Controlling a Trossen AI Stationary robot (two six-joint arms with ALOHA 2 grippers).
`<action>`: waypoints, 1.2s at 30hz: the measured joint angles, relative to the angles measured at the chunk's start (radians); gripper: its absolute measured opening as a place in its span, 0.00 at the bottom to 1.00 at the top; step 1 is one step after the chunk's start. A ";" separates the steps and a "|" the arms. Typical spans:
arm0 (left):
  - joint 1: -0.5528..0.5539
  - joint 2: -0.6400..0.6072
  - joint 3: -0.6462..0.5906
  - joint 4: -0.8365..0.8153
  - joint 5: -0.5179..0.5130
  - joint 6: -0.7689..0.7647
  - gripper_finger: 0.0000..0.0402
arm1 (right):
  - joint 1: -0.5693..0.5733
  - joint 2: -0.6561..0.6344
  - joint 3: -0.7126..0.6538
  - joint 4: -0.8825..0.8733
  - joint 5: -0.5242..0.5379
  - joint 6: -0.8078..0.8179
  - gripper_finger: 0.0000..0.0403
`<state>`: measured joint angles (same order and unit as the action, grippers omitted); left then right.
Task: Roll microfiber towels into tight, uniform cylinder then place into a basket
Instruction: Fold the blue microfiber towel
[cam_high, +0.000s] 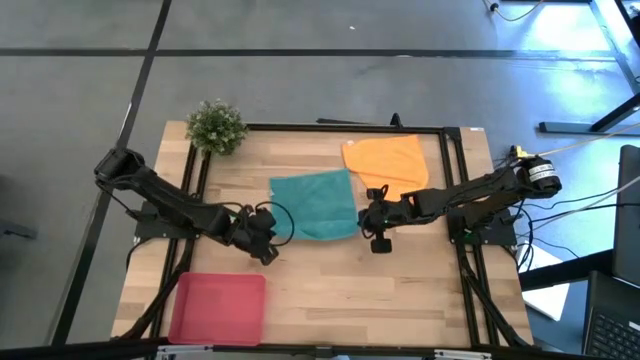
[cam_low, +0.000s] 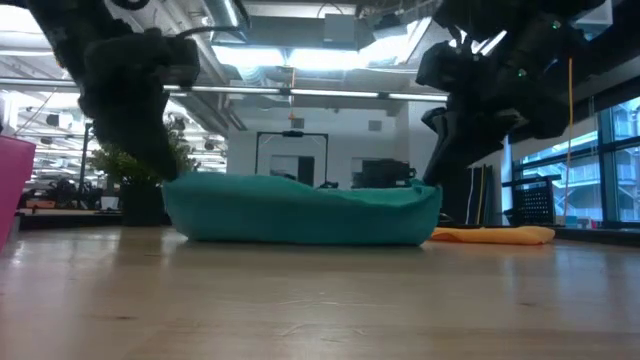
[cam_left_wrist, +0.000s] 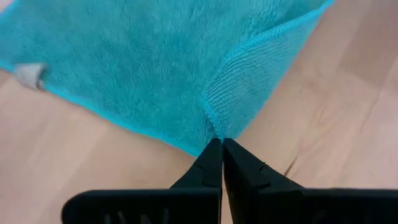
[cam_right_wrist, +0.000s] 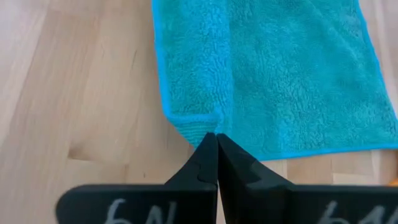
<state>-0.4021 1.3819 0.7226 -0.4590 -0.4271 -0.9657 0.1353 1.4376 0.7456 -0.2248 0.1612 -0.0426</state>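
Teal towel (cam_high: 318, 203) is soft, light and floppy microfiber: it'll sag and drag, not slide as a sheet, so my read is grab corners or the hemmed edge, both ends at once, and keep tension or the roll goes loose. Left gripper (cam_left_wrist: 221, 148) has its fingers pressed together on a near corner, a fold of ribbed hem lifted just ahead of the tips. Right gripper (cam_right_wrist: 215, 142) is likewise closed, pinching the other near corner, cloth bunched right at its tips. Towel lies between the two grippers, spreading away from both, plush pile up, darker stitched border, small white tag (cam_left_wrist: 29, 74) on one edge. From table height it's humped along the near edge, so a first fold or roll looks started. Orange towel (cam_high: 387, 163) lies flat beyond the right gripper, untouched. Red basket (cam_high: 218, 308) sits in front of the left gripper, near the table's front edge.
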 joint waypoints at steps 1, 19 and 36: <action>-0.005 0.017 0.000 0.014 0.006 -0.014 0.00 | 0.003 0.000 0.000 0.001 0.001 0.012 0.00; -0.091 0.172 0.000 0.165 -0.021 -0.048 0.00 | 0.099 0.000 0.000 0.025 0.002 0.113 0.00; -0.089 0.172 0.000 0.175 -0.033 -0.050 0.00 | 0.098 0.000 0.000 0.035 0.003 0.055 0.00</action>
<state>-0.4913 1.5536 0.7223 -0.2843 -0.4603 -1.0155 0.2333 1.4376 0.7456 -0.1894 0.1642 0.0123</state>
